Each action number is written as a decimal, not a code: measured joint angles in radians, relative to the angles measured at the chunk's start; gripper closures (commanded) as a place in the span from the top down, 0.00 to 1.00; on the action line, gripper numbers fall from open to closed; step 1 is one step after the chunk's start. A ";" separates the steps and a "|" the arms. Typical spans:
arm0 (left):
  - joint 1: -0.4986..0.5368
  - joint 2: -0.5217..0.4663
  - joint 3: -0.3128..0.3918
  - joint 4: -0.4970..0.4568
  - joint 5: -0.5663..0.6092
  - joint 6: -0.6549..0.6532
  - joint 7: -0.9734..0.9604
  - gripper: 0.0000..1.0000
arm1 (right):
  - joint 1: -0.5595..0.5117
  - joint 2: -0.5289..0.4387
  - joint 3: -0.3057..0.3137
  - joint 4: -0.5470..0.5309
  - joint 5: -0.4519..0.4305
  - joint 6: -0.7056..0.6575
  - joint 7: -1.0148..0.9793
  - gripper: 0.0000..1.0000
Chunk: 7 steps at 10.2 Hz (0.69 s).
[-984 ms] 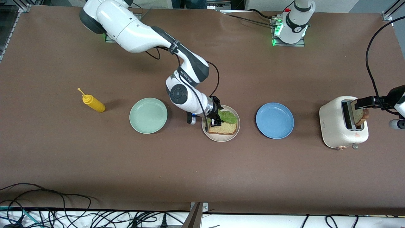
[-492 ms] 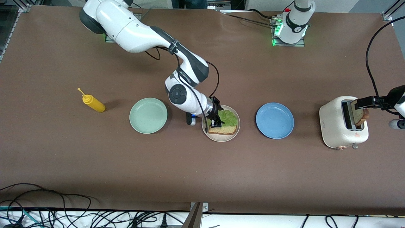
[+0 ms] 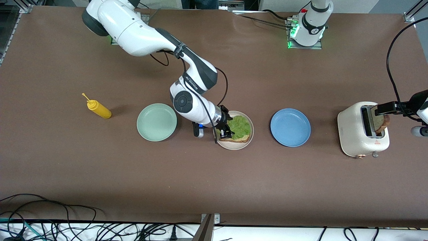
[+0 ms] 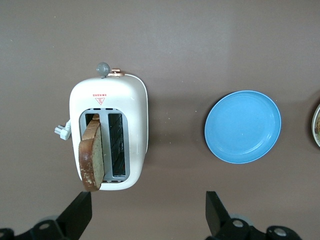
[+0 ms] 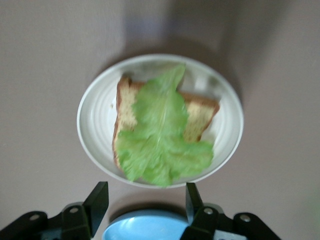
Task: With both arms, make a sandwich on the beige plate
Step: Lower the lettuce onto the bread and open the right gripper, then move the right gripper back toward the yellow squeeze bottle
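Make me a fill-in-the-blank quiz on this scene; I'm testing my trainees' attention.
1. The lettuce lies on the bread on the ___ plate.
2. The second slice stands in the ___.
3. The plate between the toaster and the sandwich is ___.
4. The yellow bottle lies beside the ___ plate.

Missing words: beige; toaster; blue; green

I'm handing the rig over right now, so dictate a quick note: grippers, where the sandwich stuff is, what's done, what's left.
Right gripper: jaws open, empty, over the beige plate.
Left gripper: jaws open, empty, above the toaster.
Done: one bread slice lies on the plate with the lettuce on it.
Left: the second bread slice sticks out of a toaster slot; it goes on the lettuce.
Green plate and blue plate hold nothing.
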 measured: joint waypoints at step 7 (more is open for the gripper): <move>0.000 -0.001 -0.001 0.001 0.000 -0.001 0.000 1.00 | -0.228 -0.252 -0.001 0.034 -0.008 -0.625 -0.695 1.00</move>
